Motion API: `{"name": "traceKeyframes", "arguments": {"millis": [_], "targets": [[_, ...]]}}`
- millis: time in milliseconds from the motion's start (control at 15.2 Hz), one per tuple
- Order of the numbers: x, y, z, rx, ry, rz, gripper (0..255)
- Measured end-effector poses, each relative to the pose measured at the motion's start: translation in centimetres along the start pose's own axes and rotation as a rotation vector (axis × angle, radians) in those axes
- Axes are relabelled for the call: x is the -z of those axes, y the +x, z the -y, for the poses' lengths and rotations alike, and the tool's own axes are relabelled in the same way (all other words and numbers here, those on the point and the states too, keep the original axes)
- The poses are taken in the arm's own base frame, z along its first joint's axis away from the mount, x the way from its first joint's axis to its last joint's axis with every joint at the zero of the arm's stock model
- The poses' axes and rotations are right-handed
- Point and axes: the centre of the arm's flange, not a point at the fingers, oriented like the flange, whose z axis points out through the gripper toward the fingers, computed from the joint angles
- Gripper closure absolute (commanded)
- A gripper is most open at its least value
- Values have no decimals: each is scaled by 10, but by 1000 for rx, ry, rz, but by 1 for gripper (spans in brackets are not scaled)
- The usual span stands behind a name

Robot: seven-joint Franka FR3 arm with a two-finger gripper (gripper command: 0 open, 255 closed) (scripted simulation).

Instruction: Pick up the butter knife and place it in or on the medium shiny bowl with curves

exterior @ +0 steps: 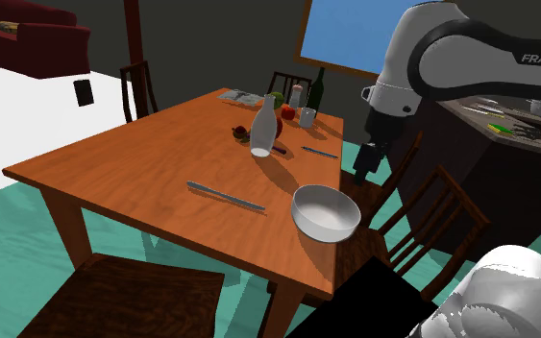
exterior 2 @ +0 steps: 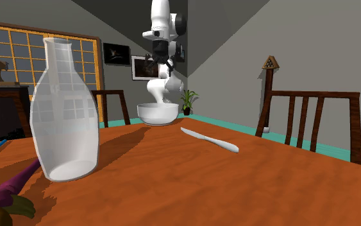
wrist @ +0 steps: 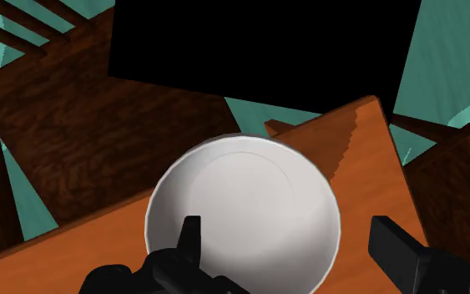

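Gripper (wrist: 285,224) jaws spread, empty; white bowl (wrist: 241,188) below them. Butter knife (exterior: 225,196) well off: travel over, straddle handle crosswise.

Soft, even light falls across the orange-brown table (exterior: 143,144) in the shoulder view, with a bright blue window (exterior: 355,34) glowing behind it; the butter knife (exterior: 225,196) throws only a thin dark shadow close beside itself. In the wrist view the pale bowl (wrist: 241,217) shades gently to grey inside, without glare. The walls (exterior 2: 236,38) in the second exterior view sit dim and grey
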Motion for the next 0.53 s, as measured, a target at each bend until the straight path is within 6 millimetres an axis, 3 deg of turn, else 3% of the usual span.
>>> {"name": "traceKeyframes", "arguments": {"millis": [198, 528], "targets": [[-4, 14, 3, 17, 1, -4, 0], [-27, 68, 14, 80, 3, -19, 0]]}}
